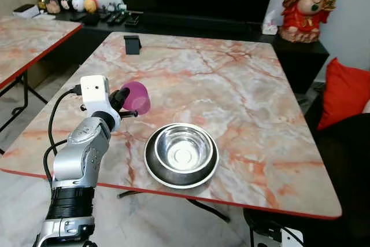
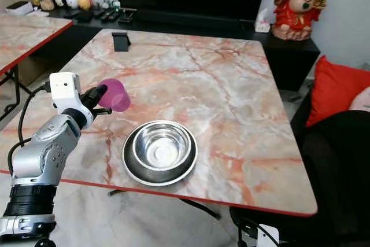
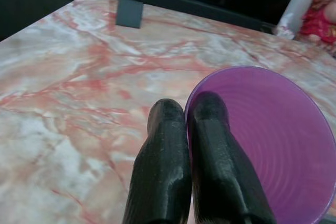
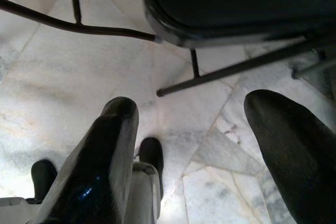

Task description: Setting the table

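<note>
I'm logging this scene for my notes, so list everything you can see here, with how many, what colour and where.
Cup: one, purple, pinched at its rim by the left gripper, above the near left part of the table.
Bowl: one, steel, sitting on the plate, near edge of the table.
Plate: one, steel, under the bowl.
Table: one, pink-veined marble with a red edge.
Black stand: one, far left of the table.
Second table: one, same marble, to the left.
Figurine: one, red and gold, on the dark cabinet at far right.
Cushion: one, red, at right.
Left gripper: shut on the cup.
Right gripper: open, hanging over the floor.
</note>
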